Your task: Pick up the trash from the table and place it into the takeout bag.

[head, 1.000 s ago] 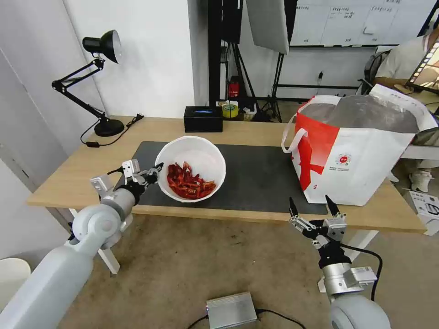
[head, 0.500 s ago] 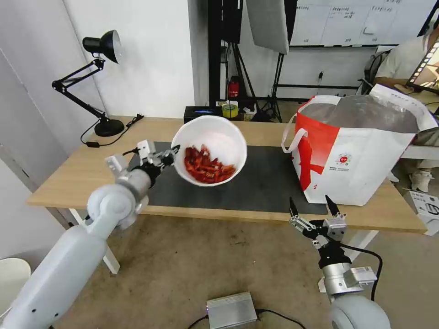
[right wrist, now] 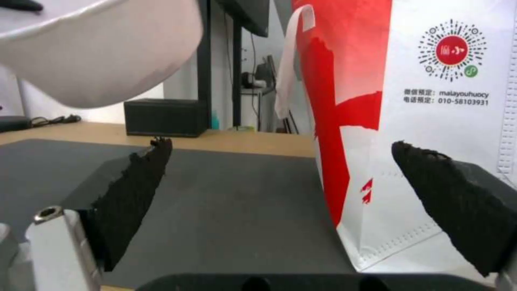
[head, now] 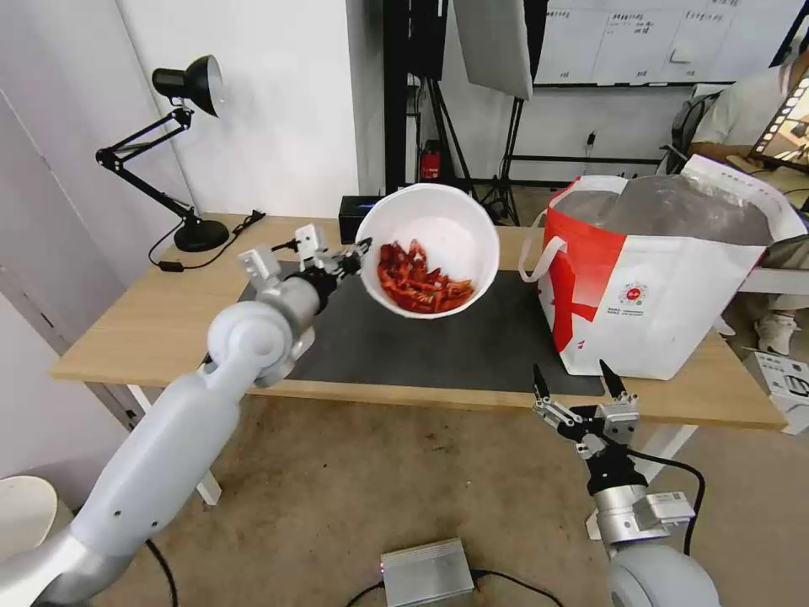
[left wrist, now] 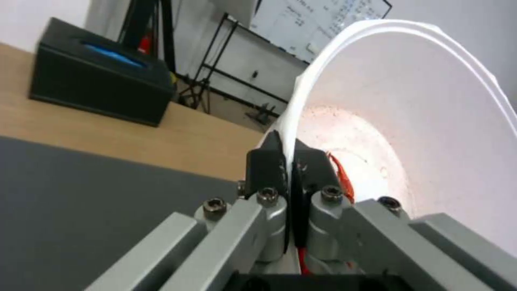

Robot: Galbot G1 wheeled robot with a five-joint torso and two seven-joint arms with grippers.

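- My left gripper (head: pixel 361 249) pinched the rim of the bowl (head: pixel 428 249) of red shells, holding it tilted in the air above the mat (head: pixel 455 333), short of the bag (head: pixel 666 278).
- My left wrist view showed the rim clamped between my fingers (left wrist: pixel 267 169), with the black box (left wrist: pixel 99 95) behind.
- My right gripper (head: pixel 575 381) hung by the table (head: pixel 126 329) edge, fingers spread wide; its wrist view showed the bowl's underside.

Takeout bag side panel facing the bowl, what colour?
Red, on the takeout bag, with white loop handles; clearest in the head view.
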